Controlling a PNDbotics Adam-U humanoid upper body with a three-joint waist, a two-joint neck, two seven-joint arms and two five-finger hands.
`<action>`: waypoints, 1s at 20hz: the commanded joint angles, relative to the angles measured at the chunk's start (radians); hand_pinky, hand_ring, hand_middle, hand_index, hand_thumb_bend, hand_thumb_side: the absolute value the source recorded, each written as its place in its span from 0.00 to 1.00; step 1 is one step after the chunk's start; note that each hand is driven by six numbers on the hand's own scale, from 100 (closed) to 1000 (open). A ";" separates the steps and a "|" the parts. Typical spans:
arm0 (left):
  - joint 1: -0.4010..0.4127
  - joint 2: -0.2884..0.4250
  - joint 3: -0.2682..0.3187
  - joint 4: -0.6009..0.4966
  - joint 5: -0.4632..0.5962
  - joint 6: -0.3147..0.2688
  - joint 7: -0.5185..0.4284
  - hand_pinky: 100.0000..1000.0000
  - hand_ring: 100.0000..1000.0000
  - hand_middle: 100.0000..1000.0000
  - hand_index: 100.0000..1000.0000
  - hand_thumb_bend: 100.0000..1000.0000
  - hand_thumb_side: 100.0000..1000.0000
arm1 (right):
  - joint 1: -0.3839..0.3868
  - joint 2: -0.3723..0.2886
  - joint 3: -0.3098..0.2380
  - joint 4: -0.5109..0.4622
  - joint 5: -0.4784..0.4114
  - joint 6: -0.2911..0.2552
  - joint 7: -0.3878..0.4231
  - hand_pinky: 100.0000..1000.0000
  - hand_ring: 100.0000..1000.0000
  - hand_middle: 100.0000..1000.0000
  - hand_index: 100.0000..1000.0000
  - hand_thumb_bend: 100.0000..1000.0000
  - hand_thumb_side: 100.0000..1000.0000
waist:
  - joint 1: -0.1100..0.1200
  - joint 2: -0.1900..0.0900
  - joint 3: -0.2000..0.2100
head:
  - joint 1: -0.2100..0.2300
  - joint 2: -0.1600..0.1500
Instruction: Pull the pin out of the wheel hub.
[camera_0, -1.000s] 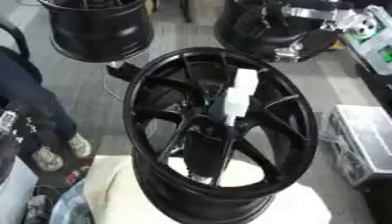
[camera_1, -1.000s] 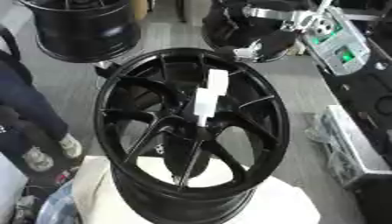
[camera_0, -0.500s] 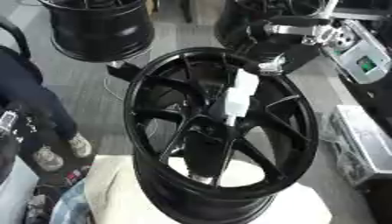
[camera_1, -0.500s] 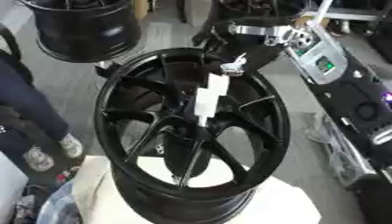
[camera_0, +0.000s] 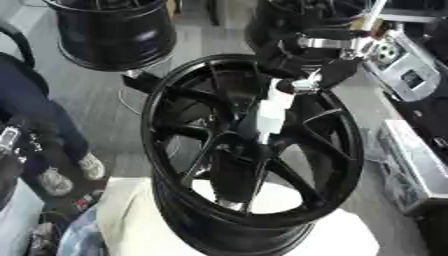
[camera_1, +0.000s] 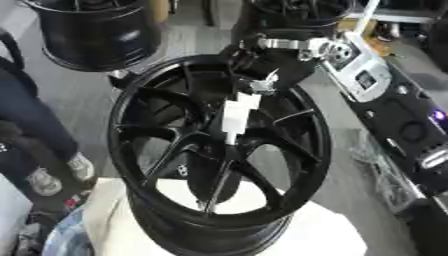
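Note:
A black multi-spoke wheel hub (camera_0: 175, 165) lies face up on a stand draped in white cloth (camera_0: 131, 210). A white pin (camera_0: 269, 116) stands in its centre bore, leaning toward the upper right. My right hand (camera_0: 302, 62) comes down from the upper right, its silver wrist showing above. It hovers over the far rim with its fingers (camera_0: 300, 86) spread around the pin's top end, one tip right at the pin. I see no closed hold on the pin. My left hand shows only at the far left edge of the left eye view.
Two more black wheels stand behind, at the back left (camera_0: 109, 30) and back centre (camera_1: 297, 10). Grey equipment cases (camera_1: 367, 75) line the right side. A person in dark clothes stands at the left edge, a shoe (camera_0: 52, 181) beside the stand.
My right hand has come down toward the top of the pin. The pin and the wheel have stayed put.

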 joint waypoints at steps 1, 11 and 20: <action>-0.011 0.017 -0.002 -0.012 -0.001 -0.003 -0.004 0.70 0.54 0.53 0.63 0.00 0.81 | -0.013 -0.017 -0.011 0.006 0.017 -0.178 0.168 0.79 0.82 0.86 0.93 0.21 0.50 | 0.007 -0.010 -0.002 | -0.001 -0.002; -0.010 0.016 -0.001 -0.012 -0.001 -0.003 -0.004 0.70 0.54 0.54 0.63 0.00 0.81 | -0.006 -0.014 -0.025 0.057 0.097 -0.213 0.168 0.80 0.82 0.85 0.93 0.22 0.48 | 0.007 -0.009 -0.003 | 0.001 -0.002; -0.010 0.015 -0.001 -0.013 -0.001 -0.003 -0.004 0.70 0.54 0.54 0.63 0.00 0.81 | 0.001 0.000 -0.038 0.109 0.143 -0.237 0.168 0.80 0.82 0.85 0.93 0.22 0.48 | 0.008 -0.008 -0.003 | 0.000 -0.002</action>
